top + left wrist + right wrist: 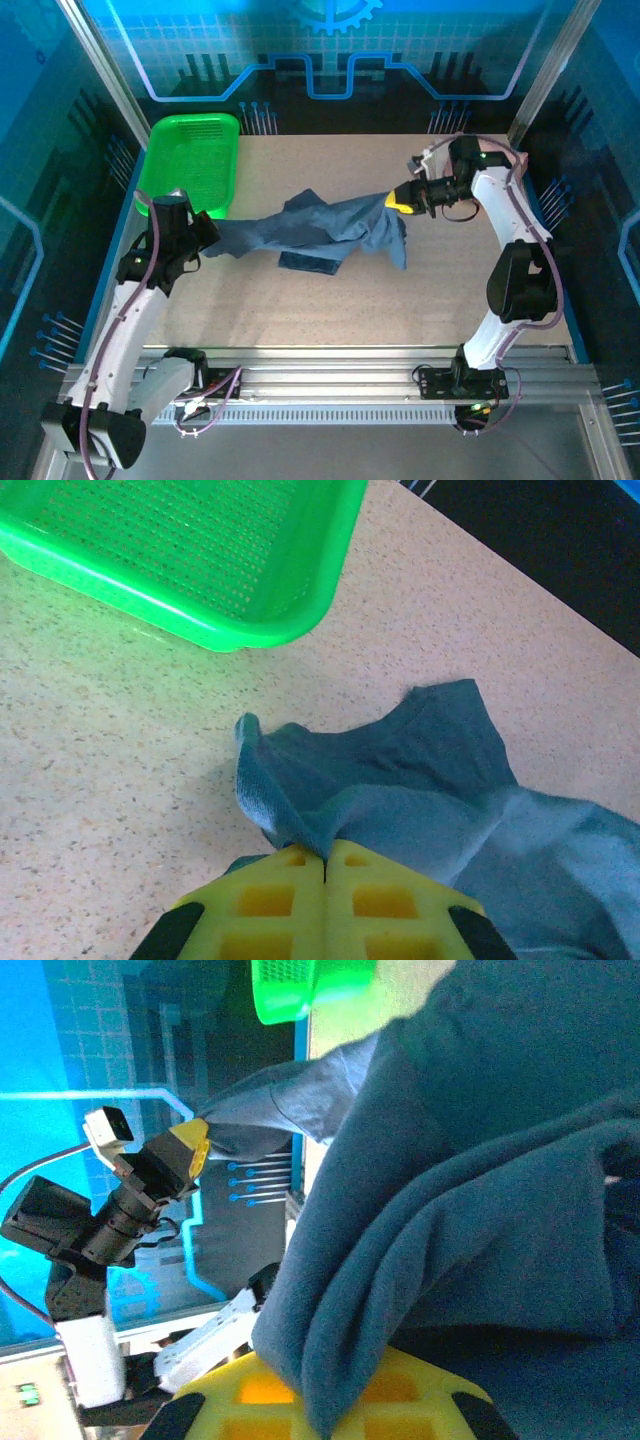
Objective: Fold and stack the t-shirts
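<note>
Both ends of the slate-blue t-shirt (330,228) are pinched tight. My left claw (208,233) holds it mid-left, my right claw (397,201) right of centre.

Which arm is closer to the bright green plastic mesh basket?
Left. The left arm has its jaws shut on the slate-blue cloth t-shirt beside the green basket; the right arm grips the shirt's other end across the table.

The top external camera looks down on the table (300,300) from above and behind the arm bases (465,380). Both wrist cameras sit close against the slate-blue t-shirt (330,225), which all three views share.
</note>
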